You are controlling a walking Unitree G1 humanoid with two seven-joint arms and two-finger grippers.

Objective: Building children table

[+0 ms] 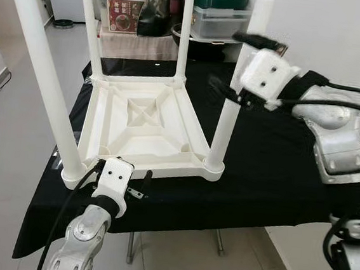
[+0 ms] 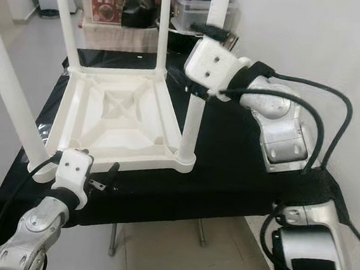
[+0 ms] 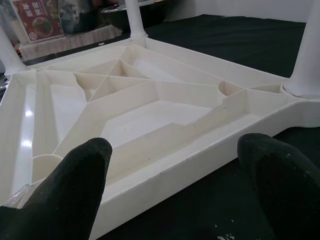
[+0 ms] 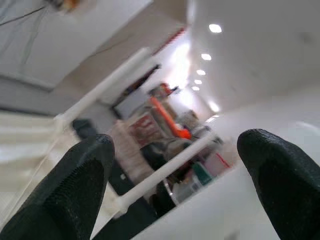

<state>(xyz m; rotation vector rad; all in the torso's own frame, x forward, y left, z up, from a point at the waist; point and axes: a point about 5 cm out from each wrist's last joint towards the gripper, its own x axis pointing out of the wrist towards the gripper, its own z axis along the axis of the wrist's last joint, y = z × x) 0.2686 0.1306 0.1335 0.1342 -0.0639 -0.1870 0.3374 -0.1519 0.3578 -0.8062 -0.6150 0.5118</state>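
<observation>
A white plastic children's table (image 1: 143, 122) lies upside down on a black-clothed table (image 1: 273, 163), its four white legs pointing up. My right gripper (image 1: 240, 65) is at mid-height on the near-right leg (image 1: 223, 133). Its black fingers (image 4: 80, 175) stand wide open, one above the other along the leg. My left gripper (image 1: 123, 171) hovers at the tabletop's near edge, close to the near-left leg (image 1: 48, 84). It is open, and its fingers (image 3: 75, 180) frame the ribbed underside (image 3: 150, 105) with nothing between them.
Behind the black table stand a red-lidded storage box (image 1: 124, 2), a dark pan (image 1: 160, 8) and a green-lidded container (image 1: 221, 8). Pale floor (image 1: 12, 151) lies to the left. The cloth's front edge (image 1: 223, 219) hangs just beyond my left wrist.
</observation>
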